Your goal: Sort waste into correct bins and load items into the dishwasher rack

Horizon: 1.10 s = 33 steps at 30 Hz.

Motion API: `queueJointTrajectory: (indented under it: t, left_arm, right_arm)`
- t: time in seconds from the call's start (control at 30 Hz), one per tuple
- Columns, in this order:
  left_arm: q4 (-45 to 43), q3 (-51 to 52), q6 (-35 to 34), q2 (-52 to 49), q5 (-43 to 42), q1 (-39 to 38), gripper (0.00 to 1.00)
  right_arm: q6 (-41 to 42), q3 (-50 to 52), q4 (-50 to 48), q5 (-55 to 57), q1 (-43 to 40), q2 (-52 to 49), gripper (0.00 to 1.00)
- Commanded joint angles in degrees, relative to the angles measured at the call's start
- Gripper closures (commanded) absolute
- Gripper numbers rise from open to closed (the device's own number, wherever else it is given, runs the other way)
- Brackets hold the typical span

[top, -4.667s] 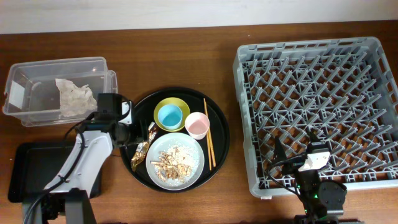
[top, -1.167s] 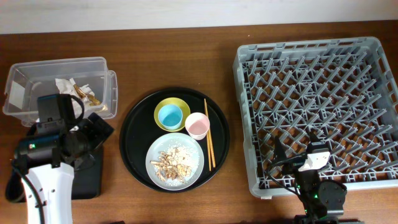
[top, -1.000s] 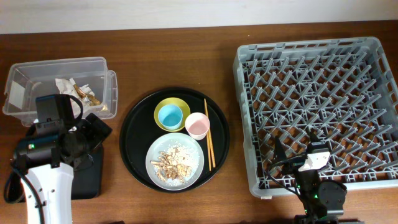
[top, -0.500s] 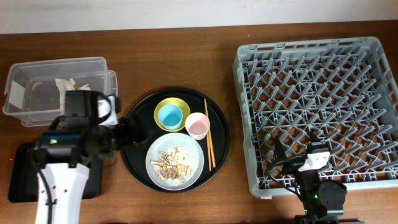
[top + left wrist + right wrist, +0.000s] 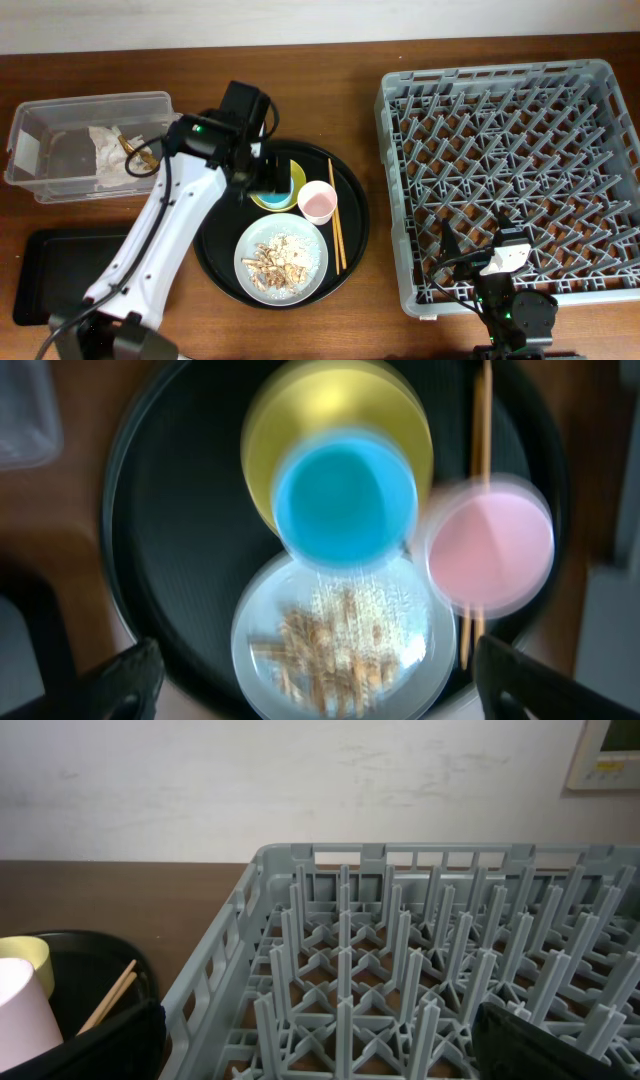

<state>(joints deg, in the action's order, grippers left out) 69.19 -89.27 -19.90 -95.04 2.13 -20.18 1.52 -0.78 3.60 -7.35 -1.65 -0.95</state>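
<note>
My left gripper (image 5: 262,178) hovers open over the round tray, above the light blue cup (image 5: 345,500) that sits in the yellow bowl (image 5: 335,405). Nothing is between its fingers (image 5: 120,685). The overhead view hides most of the cup under the gripper. The pink cup (image 5: 317,201) and chopsticks (image 5: 335,215) lie to the right. Crumbly food scraps (image 5: 280,258) cover the grey plate (image 5: 312,268). A white napkin (image 5: 108,148) lies in the clear bin (image 5: 40,150). My right gripper (image 5: 320,1055) rests open at the front edge of the dishwasher rack (image 5: 515,170).
The round black tray (image 5: 215,225) holds all the dishes. A shallow black rectangular tray (image 5: 60,275) sits at the front left. My left arm (image 5: 160,240) slants across between it and the round tray. Bare wooden table runs between the round tray and the rack.
The gold wrappers have gone from the round tray into the clear bin. My left arm swung from that bin to above the bowl and cup. The right arm has not moved.
</note>
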Motion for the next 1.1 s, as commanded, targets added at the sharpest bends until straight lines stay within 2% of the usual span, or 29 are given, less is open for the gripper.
queueJointTrajectory:
  t: [0.0, 0.17, 0.27, 0.43, 0.73, 1.07]
  left_arm:
    - [-2.8, -1.7, -8.9, -3.3, 5.4, -0.1, 0.23]
    - [-3.7, -1.7, -11.0, -8.2, 5.4, -0.1, 0.30]
    - [-3.9, -1.7, -11.3, -11.2, 4.2, -0.1, 0.44]
    - [-5.1, -1.7, -15.4, -14.8, 3.6, 0.1, 0.46]
    - [-2.7, -1.6, -15.5, -17.8, 2.8, 2.9, 0.46]
    - [-2.5, -0.9, -15.4, -17.8, 1.8, 2.7, 0.53]
  right_arm:
    - [0.5, 0.5, 0.1, 0.3, -0.3, 0.2, 0.02]
    - [0.5, 0.5, 0.1, 0.3, -0.3, 0.2, 0.02]
    - [0.5, 0.5, 0.1, 0.3, -0.3, 0.2, 0.02]
    - [0.5, 0.5, 0.1, 0.3, -0.3, 0.2, 0.02]
    - [0.5, 0.5, 0.1, 0.3, -0.3, 0.2, 0.02]
    - [0.5, 0.5, 0.1, 0.3, -0.3, 0.2, 0.02]
